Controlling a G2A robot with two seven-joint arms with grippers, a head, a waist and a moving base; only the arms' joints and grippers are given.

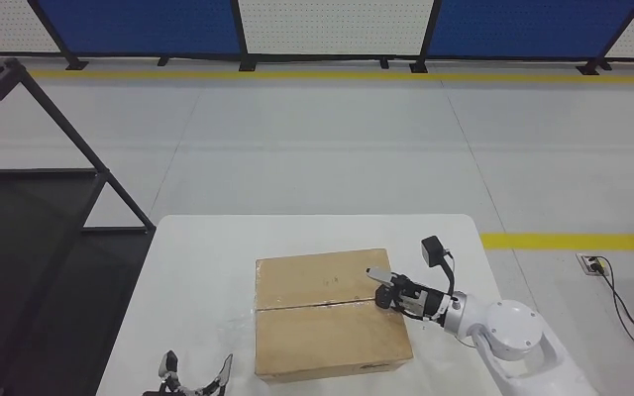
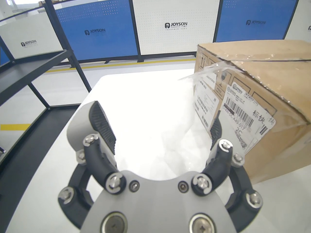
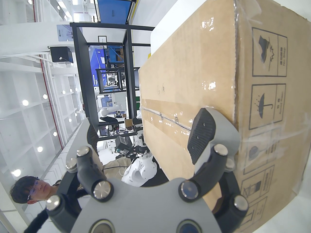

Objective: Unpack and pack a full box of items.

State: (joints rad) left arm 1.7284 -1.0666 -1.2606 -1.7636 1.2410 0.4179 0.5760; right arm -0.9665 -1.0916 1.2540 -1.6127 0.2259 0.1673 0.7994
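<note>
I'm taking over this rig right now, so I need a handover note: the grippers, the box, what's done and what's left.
Left gripper: fingers open, empty, low over the table beside the box, at its labelled end.
Right gripper: fingers open, empty, at the box's top by the other end of the taped seam; contact unclear.
Box: shut, on the table; clear tape peeling loose at the labelled end.
Done: nothing unpacked.
Left: open the flaps, unpack, repack.
</note>
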